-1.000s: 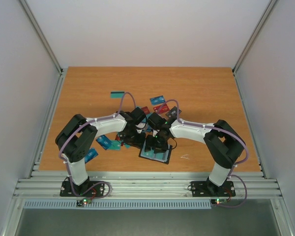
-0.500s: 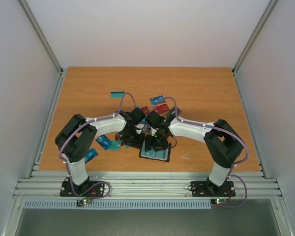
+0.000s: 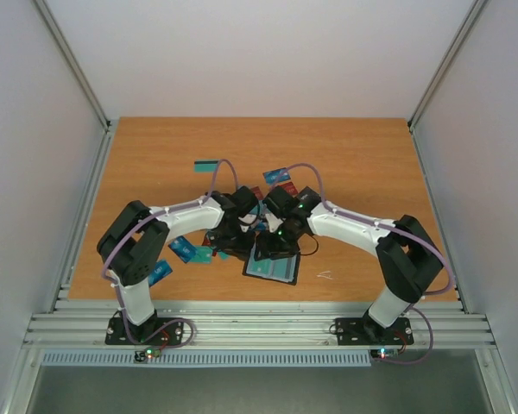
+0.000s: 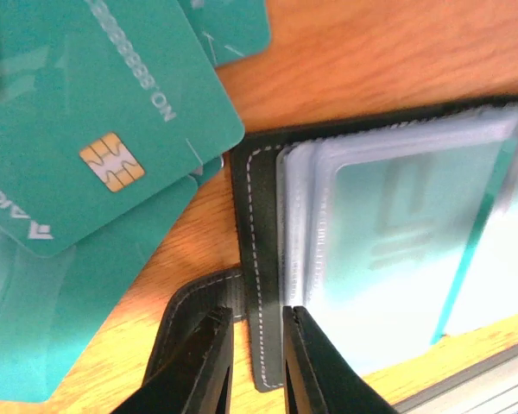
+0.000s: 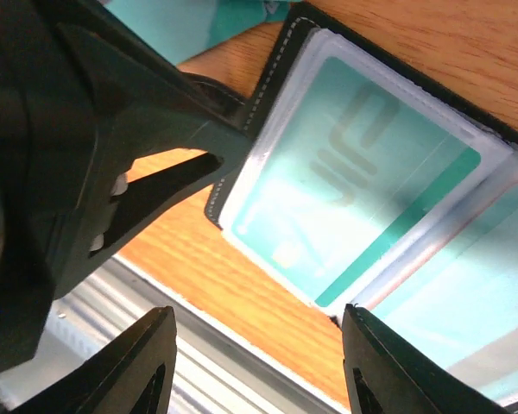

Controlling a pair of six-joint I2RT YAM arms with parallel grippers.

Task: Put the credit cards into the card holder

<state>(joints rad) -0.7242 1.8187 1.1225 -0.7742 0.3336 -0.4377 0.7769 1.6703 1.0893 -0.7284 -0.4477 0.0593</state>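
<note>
The black card holder [image 3: 274, 269] lies open on the table near the front edge, with teal credit cards inside its clear sleeves [image 4: 397, 233] [image 5: 363, 172]. My left gripper [image 4: 252, 332] is open only a crack, its fingers on either side of the holder's stitched left edge [image 4: 263, 259] without squeezing it. Loose teal credit cards [image 4: 95, 129] lie just to the left of it. My right gripper [image 5: 257, 315] is wide open above the holder's near corner and the table's front edge, and holds nothing. In the top view both grippers [image 3: 242, 246] [image 3: 274, 246] meet over the holder.
More cards are scattered about: a teal one [image 3: 205, 164] at the back, a blue one [image 3: 277, 175], and blue and teal ones [image 3: 186, 250] [image 3: 160, 272] on the left. An aluminium rail [image 5: 155, 310] runs along the table's front edge. The left arm's black gripper [image 5: 86, 155] is very close to my right one.
The left jaws have parted slightly. The right arm has risen a little and its wrist has turned slightly.
</note>
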